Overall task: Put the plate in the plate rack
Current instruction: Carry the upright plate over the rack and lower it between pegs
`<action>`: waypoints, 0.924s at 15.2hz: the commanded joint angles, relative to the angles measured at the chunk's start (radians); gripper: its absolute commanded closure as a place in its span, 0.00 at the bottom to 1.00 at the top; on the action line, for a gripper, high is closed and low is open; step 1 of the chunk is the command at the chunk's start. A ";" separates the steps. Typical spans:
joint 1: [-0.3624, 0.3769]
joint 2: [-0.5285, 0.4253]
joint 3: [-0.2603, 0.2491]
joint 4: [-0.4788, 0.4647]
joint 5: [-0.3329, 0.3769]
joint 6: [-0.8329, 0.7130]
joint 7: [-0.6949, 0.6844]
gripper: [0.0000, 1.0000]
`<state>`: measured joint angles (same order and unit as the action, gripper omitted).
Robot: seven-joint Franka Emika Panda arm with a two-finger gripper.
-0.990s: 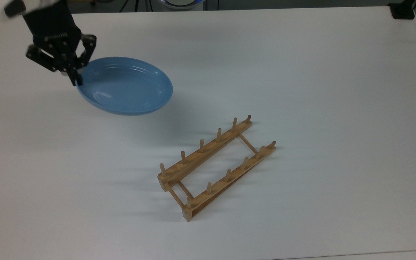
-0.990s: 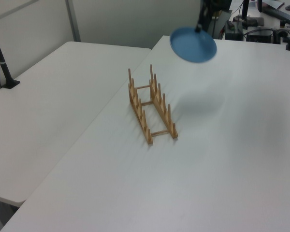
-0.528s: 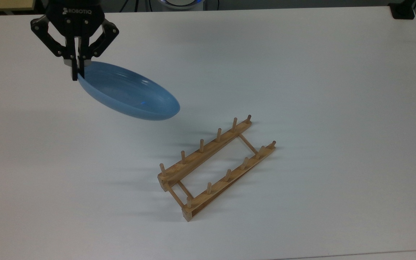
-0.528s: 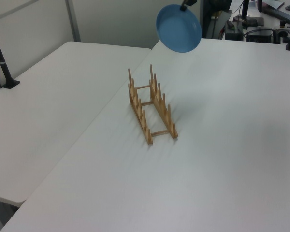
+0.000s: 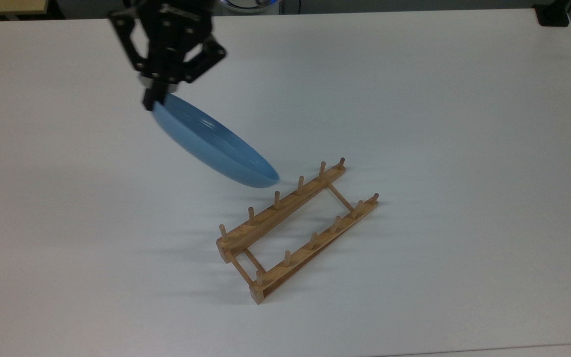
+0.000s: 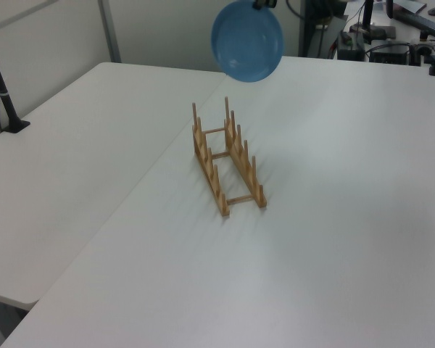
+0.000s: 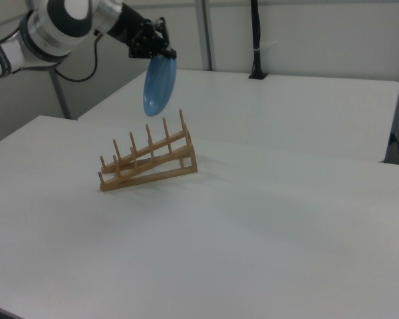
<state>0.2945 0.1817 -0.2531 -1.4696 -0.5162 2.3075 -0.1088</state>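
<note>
Below the gripper [image 5: 154, 101] hangs the plate [image 5: 216, 147], light blue, pinched at its upper rim by fingers closed onto that edge and carried nearly on edge, clear of the table [image 5: 464, 124]. Fingertips are hard to separate in the top view; they merge into one dark tip at the rim. White lettering on the gripper body is cropped by the top view's upper edge and blurred; not readable. In the left view the gripper [image 6: 264, 4] is cut off at the frame's top, the plate [image 6: 247, 40] face-on beneath it. The plate rack [image 5: 296, 231] stands on the table below and beyond the plate's low end, untouched, pegs bare. In the right view the plate [image 7: 159, 84] hangs from the gripper [image 7: 165, 53] above the rack [image 7: 148, 161].
</note>
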 commanded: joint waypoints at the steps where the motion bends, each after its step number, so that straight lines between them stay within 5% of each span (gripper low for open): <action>1: -0.018 -0.022 0.118 -0.025 -0.209 -0.048 0.164 1.00; 7: -0.038 0.031 0.282 -0.032 -0.471 -0.177 0.309 1.00; 10: -0.028 0.097 0.298 -0.029 -0.588 -0.181 0.388 1.00; 14: -0.015 0.134 0.298 -0.031 -0.610 -0.183 0.402 1.00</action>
<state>0.2716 0.3058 0.0374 -1.4995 -1.0972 2.1350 0.2677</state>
